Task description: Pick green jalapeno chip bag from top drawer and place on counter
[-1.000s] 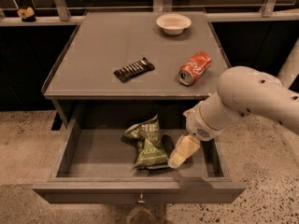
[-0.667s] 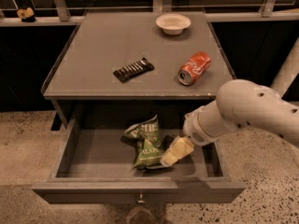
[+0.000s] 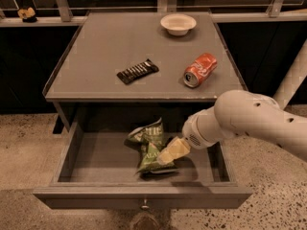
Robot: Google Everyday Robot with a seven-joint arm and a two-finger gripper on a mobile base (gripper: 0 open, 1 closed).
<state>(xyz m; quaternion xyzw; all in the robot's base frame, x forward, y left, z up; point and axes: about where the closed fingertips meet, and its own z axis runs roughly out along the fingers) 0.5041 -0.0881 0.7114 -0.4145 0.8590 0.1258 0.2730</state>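
Note:
The green jalapeno chip bag [image 3: 147, 143] lies crumpled in the middle of the open top drawer [image 3: 72, 153]. My gripper [image 3: 167, 155] reaches down from the right on the white arm [image 3: 249, 119] and sits over the bag's right lower part, touching or just above it. The bag's right edge is hidden behind it. The grey counter [image 3: 96, 56] is above the drawer.
On the counter lie a black ribbed candy bar [image 3: 137, 71], a red soda can [image 3: 200, 69] on its side and a white bowl [image 3: 178, 24] at the back. The drawer's knob [image 3: 144, 206] is at its front. Speckled floor surrounds the cabinet.
My gripper has moved left inside the drawer, from beside the bag's right edge to over the bag. The bag has not visibly shifted.

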